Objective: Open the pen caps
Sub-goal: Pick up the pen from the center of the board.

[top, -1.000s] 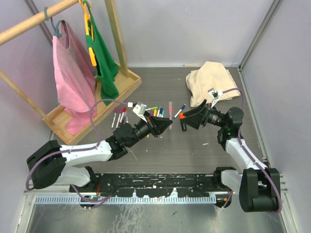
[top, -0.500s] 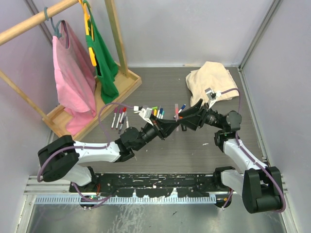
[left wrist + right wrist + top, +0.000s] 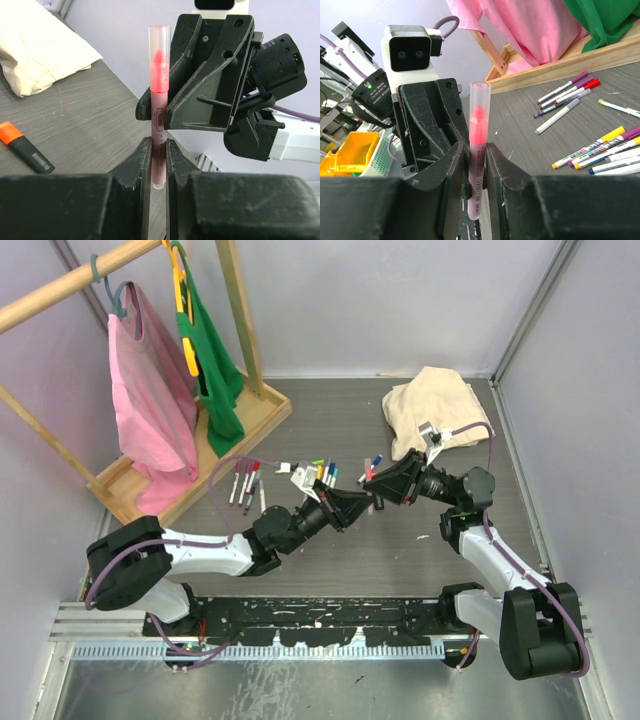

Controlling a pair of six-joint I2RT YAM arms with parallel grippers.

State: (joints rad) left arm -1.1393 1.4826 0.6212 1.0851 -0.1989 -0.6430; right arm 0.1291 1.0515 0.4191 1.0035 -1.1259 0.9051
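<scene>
A pink pen (image 3: 159, 125) with a clear cap (image 3: 159, 45) stands upright between both grippers above the table's middle. My left gripper (image 3: 159, 145) is shut on the pen's lower barrel. My right gripper (image 3: 475, 150) is closing on the same pen (image 3: 479, 165) just below its cap (image 3: 480, 100), not yet clamped on it. In the top view the two grippers, left (image 3: 362, 506) and right (image 3: 378, 486), meet nose to nose. Thin white markers with coloured pen caps (image 3: 618, 131) lie loose on the table (image 3: 320, 471).
A black highlighter with an orange cap (image 3: 25, 147) lies on the table below the grippers. A beige cloth (image 3: 430, 405) sits at the back right. A wooden rack (image 3: 215, 445) with pink and green garments stands at the back left.
My left arm has reached right with the pink pen. My right gripper has moved in to meet it and has gone from wide open to nearly shut around the pen, still closing.
</scene>
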